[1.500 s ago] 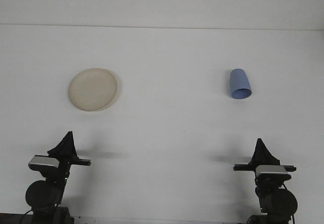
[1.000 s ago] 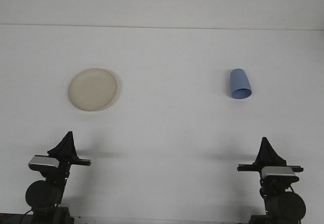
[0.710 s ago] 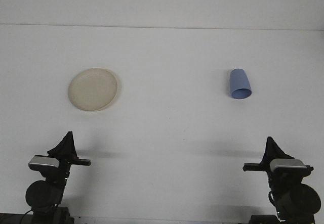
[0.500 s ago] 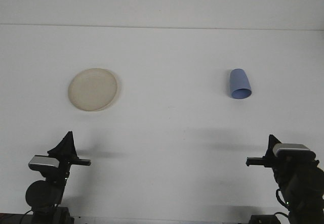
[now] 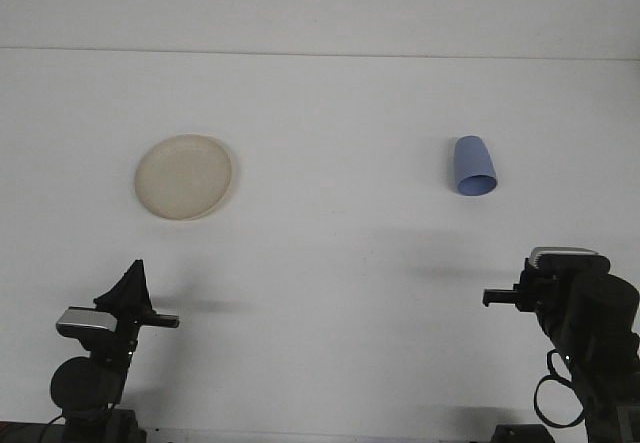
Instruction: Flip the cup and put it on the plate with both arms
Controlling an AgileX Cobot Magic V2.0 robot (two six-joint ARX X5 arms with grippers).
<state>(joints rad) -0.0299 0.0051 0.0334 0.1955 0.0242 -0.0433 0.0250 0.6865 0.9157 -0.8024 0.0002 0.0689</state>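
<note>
Cup point(image 5: 474, 166): a blue cup is seen lying on its side on the right half of the table, its open mouth turned toward the robot. Nothing touches it.
Plate point(image 5: 184, 176): a pale, round plate lies flat on the left half of the table, well apart from the cup.
Table point(image 5: 330, 253): a white surface is seen, with its far edge running as a straight line across the top of the view. Wide bare room is left between plate and cup, and between both things and the arms.
Left gripper point(image 5: 128, 285): it is held low at the near edge, on the left, pointing up and away, well apart from the plate. Whether its fingers are spread or closed cannot be told.
Right gripper point(image 5: 500, 298): it is found at the near right corner, mostly hidden behind the dark body of its arm. Its state cannot be told. It is well apart from the cup.
</note>
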